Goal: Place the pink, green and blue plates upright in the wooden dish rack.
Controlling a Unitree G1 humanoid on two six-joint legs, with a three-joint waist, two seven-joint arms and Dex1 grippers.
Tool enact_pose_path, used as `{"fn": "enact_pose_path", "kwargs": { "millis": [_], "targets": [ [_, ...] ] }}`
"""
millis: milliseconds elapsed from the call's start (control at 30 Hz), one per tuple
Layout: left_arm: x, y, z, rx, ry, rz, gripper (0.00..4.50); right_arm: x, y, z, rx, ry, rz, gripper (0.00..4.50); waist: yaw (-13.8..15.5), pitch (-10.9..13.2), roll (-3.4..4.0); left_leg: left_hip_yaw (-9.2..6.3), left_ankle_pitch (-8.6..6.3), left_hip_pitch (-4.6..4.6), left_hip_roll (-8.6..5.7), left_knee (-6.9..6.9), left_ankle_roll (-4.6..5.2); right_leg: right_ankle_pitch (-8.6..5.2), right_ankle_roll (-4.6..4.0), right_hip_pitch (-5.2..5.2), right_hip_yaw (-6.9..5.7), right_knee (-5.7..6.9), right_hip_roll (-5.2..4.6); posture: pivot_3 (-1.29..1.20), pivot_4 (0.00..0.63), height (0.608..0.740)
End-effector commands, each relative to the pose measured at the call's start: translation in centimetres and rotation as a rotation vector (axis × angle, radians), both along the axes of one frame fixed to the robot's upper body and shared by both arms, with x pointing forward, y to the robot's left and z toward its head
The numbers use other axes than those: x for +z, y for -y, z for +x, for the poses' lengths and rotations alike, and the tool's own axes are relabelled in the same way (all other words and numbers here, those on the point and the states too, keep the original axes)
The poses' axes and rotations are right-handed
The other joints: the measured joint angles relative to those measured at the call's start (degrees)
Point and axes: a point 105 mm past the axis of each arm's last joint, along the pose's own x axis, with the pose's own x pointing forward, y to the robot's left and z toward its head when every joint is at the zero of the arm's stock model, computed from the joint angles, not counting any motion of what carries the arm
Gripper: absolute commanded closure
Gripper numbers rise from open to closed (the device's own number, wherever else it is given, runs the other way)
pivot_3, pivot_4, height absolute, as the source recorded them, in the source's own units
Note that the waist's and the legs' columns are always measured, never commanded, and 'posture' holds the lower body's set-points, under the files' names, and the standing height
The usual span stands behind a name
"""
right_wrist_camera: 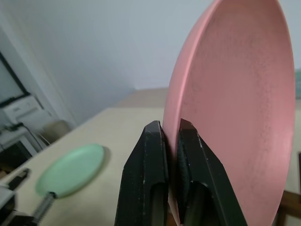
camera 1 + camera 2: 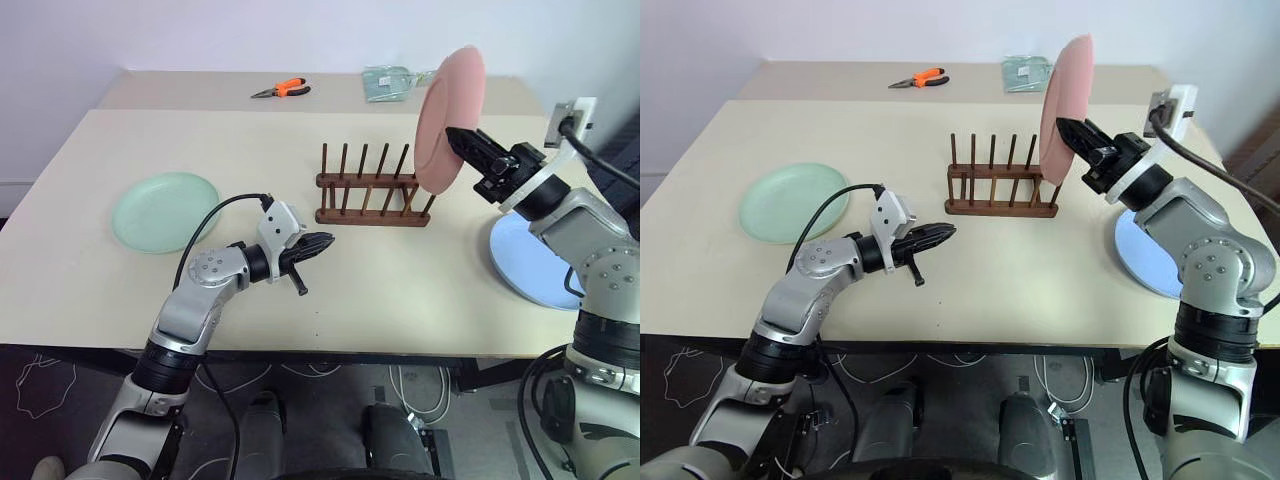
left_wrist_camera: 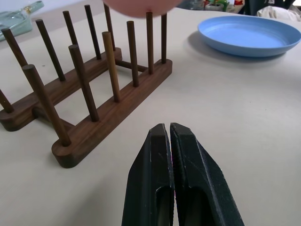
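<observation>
Pink plate going into the rack

Right gripper (image 2: 462, 137) jaws are clamped on the pink plate (image 2: 447, 115); lower it straight between the rack (image 2: 368, 190) pegs. Left gripper (image 2: 322, 241) jaws are together.

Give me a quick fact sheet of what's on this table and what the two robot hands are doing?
pink plate: upright, above the rack's right end
right gripper: shut on the pink plate's rim
left gripper: shut, empty, in front of the rack
wooden dish rack: empty
green plate: flat, table's left
blue plate: flat, table's right
pliers: far edge
</observation>
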Motion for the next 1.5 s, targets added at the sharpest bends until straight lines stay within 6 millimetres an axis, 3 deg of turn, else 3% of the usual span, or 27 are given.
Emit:
{"fn": "enact_pose_path", "kwargs": {
  "millis": [33,133,200,333,500,567,633,733,767,833,933,1100,1333,1433,1500],
  "targets": [
    [1.2,0.2,-0.4,-0.011,0.048,-0.022,4.40,0.9,-0.1,0.3,0.032,0.028,0.001,4.46,0.0,0.0,0.00,0.00,0.00,0.00,0.00,0.00,0.00,0.00,0.00,0.00,0.00,0.00,0.00,0.00,0.150,0.740],
    [1.1,0.1,-0.4,-0.010,0.045,-0.022,4.40,0.7,-0.1,0.9,0.051,0.001,0.012,4.46,0.0,0.0,0.00,0.00,0.00,-0.01,0.00,-0.02,0.00,0.00,0.00,-0.01,0.00,0.00,0.00,0.00,0.150,0.740],
    [1.0,-0.1,-0.5,-0.012,0.010,-0.041,4.40,0.6,0.1,1.8,0.018,-0.002,-0.026,3.75,-0.2,0.0,0.00,0.00,0.00,-0.03,0.00,-0.03,0.00,0.00,0.00,-0.04,0.00,0.00,0.00,0.00,0.150,0.740],
    [1.4,-0.9,0.0,0.049,0.012,-0.070,2.61,2.0,2.0,3.7,-0.189,0.093,-0.079,2.00,-0.2,0.0,0.01,0.01,0.00,-0.05,0.00,-0.03,0.00,0.00,0.01,-0.09,0.00,0.03,0.00,0.00,0.150,0.740],
    [2.2,-3.6,2.0,0.245,0.064,-0.077,0.08,4.4,4.8,3.9,-0.364,0.207,-0.117,1.95,0.2,0.0,0.01,0.01,0.01,-0.31,0.00,-0.02,-0.01,0.02,0.04,-0.30,0.00,0.04,0.00,0.00,0.150,0.740],
    [3.0,-5.5,3.1,0.366,0.067,-0.136,0.03,5.5,5.5,3.5,-0.419,0.266,-0.161,1.95,0.3,0.0,0.01,0.01,0.04,-0.56,0.00,-0.01,-0.03,0.11,0.21,-0.60,0.00,0.12,0.00,0.00,0.150,0.740],
    [4.1,-9.3,4.9,0.604,0.097,-0.202,0.00,6.9,5.4,2.6,-0.430,0.346,-0.217,1.42,0.3,0.0,0.01,0.00,0.06,-0.64,-0.01,0.00,-0.04,0.12,0.25,-0.73,0.00,0.23,0.00,0.00,0.150,0.740],
    [5.1,-17.1,6.1,1.023,0.103,-0.323,0.00,8.9,2.6,0.5,-0.316,0.493,-0.296,0.23,-0.1,0.0,0.00,-0.01,0.08,-0.64,0.00,-0.01,-0.07,0.07,0.34,-0.87,0.00,0.48,0.01,0.00,0.150,0.740],
    [4.7,-19.6,6.0,1.154,0.077,-0.333,0.00,8.9,0.6,-0.6,-0.218,0.523,-0.320,0.04,-0.4,0.0,0.00,-0.01,0.08,-0.63,0.00,-0.01,-0.08,0.04,0.39,-0.91,0.01,0.58,0.01,0.00,0.150,0.740],
    [4.1,-23.3,5.3,1.339,0.048,-0.335,0.00,7.4,-3.8,-3.1,0.028,0.544,-0.405,0.04,-1.1,0.0,0.01,-0.01,0.08,-0.57,0.01,-0.06,-0.08,-0.02,0.49,-0.91,0.01,0.66,0.01,0.00,0.150,0.740],
    [3.4,-26.0,4.2,1.478,-0.016,-0.364,0.00,3.4,-8.4,-5.5,0.264,0.522,-0.574,0.04,-1.2,0.0,-0.10,-0.02,0.08,-0.54,0.02,-0.07,-0.08,-0.05,0.54,-0.83,0.00,0.68,0.02,0.00,0.150,0.740],
    [1.3,-26.4,3.8,1.518,-0.220,-0.491,0.00,-2.1,-12.3,-7.2,0.437,0.455,-0.662,0.04,-0.2,0.0,-0.35,-0.03,0.13,-0.58,-0.01,0.11,-0.18,-0.02,0.44,-0.75,-0.01,0.67,0.01,0.00,0.150,0.740],
    [-0.7,-26.2,3.2,1.549,-0.451,-0.804,0.00,-5.2,-13.6,-7.4,0.455,0.380,-0.622,0.04,0.2,0.0,-0.66,-0.03,0.27,-0.58,0.00,0.11,-0.16,0.09,0.27,-0.76,-0.01,0.65,0.02,0.00,0.150,0.740],
    [-1.0,-25.0,3.9,1.465,-0.540,-0.921,0.87,-5.2,-13.4,-6.9,0.409,0.375,-0.615,0.00,0.2,0.0,-0.66,-0.03,0.27,-0.56,0.00,0.07,-0.17,0.10,0.29,-0.79,-0.01,0.67,0.02,0.00,0.150,0.740],
    [-1.1,-24.8,4.2,1.454,-0.578,-0.986,1.81,-5.3,-13.3,-6.7,0.386,0.375,-0.618,0.00,0.3,0.0,-0.68,-0.03,0.28,-0.56,0.00,0.08,-0.17,0.10,0.29,-0.77,-0.01,0.66,0.02,0.00,0.150,0.740]
  ]
}}
